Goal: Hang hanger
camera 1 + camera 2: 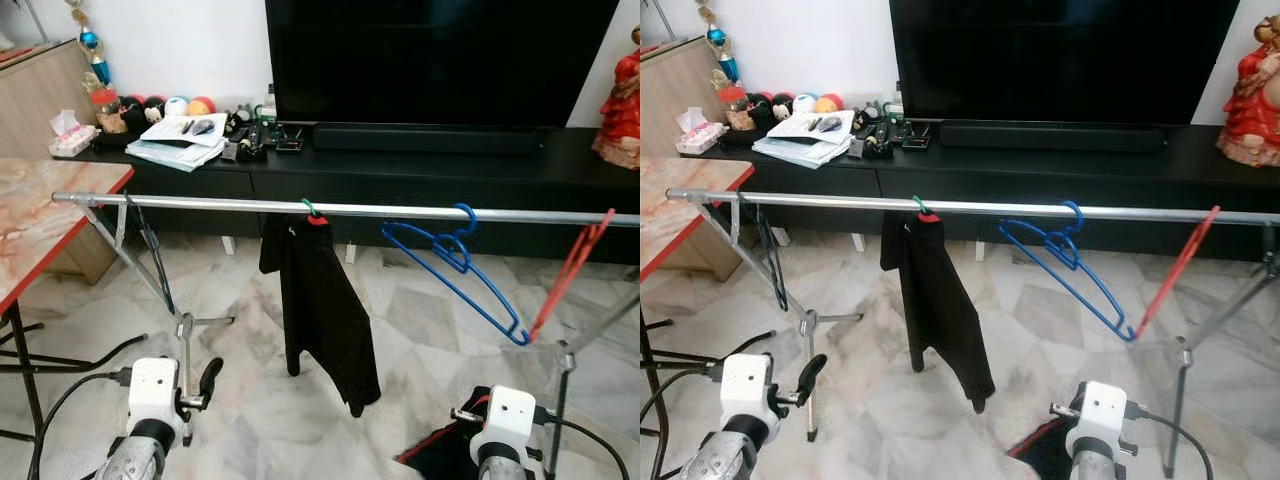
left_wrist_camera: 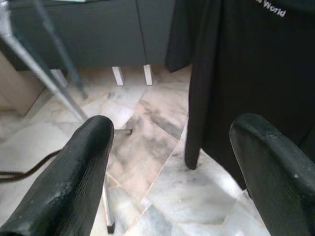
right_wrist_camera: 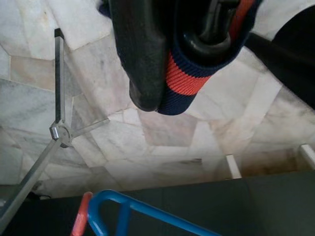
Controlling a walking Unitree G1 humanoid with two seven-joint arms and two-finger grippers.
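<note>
Four hangers are on the metal rail [image 1: 400, 211] in the left eye view: a dark one near the rail's left end, a green-hooked hanger [image 1: 312, 211] near the middle carrying a black shirt [image 1: 320, 305], a blue hanger [image 1: 455, 262] further toward the rail's right end, and a red hanger [image 1: 573, 262] tilted close to that end, its bottom touching the blue one's lower tip. Behind the rail sits a black TV stand [image 1: 400, 165] with a TV [image 1: 440, 60], a soundbar [image 1: 425, 138], papers and clutter at its left end, and a red figurine [image 1: 622, 100] at its right end. A marble-top table [image 1: 45, 215] with a red edge pokes in at the left, its corner just beside the rail's left end.

Right eye view, same scene: the left gripper [image 1: 808, 378] sits low by the rail's left leg, and the right arm's white wrist [image 1: 1097, 410] is low down over dark fabric with red trim [image 1: 1040, 450].

Left wrist view: the left claw's fingers [image 2: 74, 182] are spread wide with nothing between them, pointing at the black shirt and marble floor [image 2: 147, 147].

Right wrist view: the right gripper [image 3: 170, 91] is clamped down on a navy and red striped garment [image 3: 189, 78] with one finger inside its collar, held low over the floor, with the blue and red hangers showing beyond it.
</note>
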